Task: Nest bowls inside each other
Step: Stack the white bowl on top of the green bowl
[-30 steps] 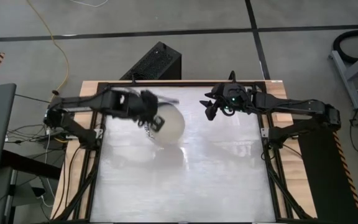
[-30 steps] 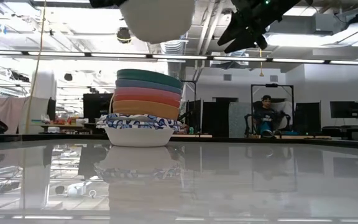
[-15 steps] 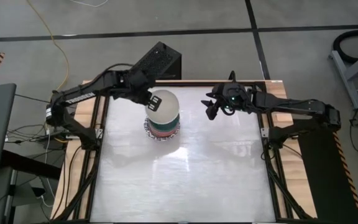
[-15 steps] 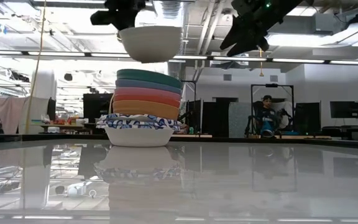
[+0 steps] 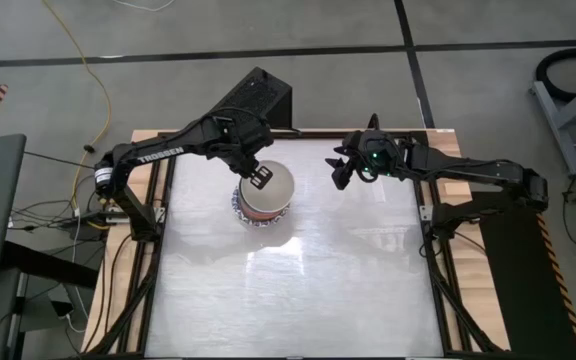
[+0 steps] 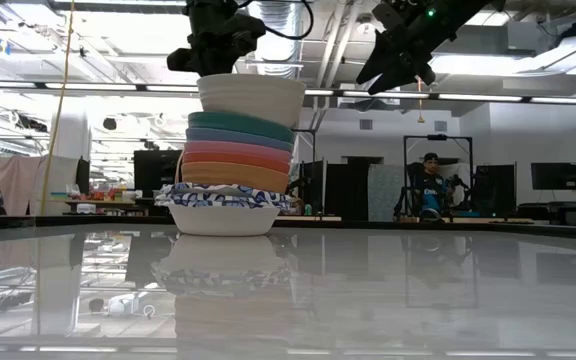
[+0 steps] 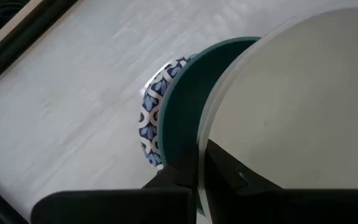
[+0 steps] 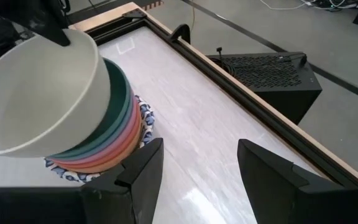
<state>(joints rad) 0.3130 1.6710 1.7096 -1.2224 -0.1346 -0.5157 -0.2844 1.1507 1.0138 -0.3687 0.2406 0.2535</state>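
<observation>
A stack of nested bowls stands on the table's far left part: a white bowl with a blue patterned rim at the bottom, then orange, pink, blue and dark green. A cream bowl sits tilted right on top of the stack, with my left gripper shut on it. Whether it rests in the green bowl, I cannot tell. My right gripper hangs open above the table's far right part, holding nothing. My left gripper pinches the cream bowl's rim on its far left side, one finger inside the bowl and the other outside the wall. The fingers come steeply from above. The bowl is tilted, its bottom at the green bowl's rim.
A black box lies on the floor just beyond the table's far edge. A black frame runs along the table's sides. The table's near half is bare. A person sits in the room behind.
My left gripper has swung toward the table's far edge, then gone down, carrying the cream bowl. The bowl, high above the table a second ago, has come over the stack and down onto its top.
</observation>
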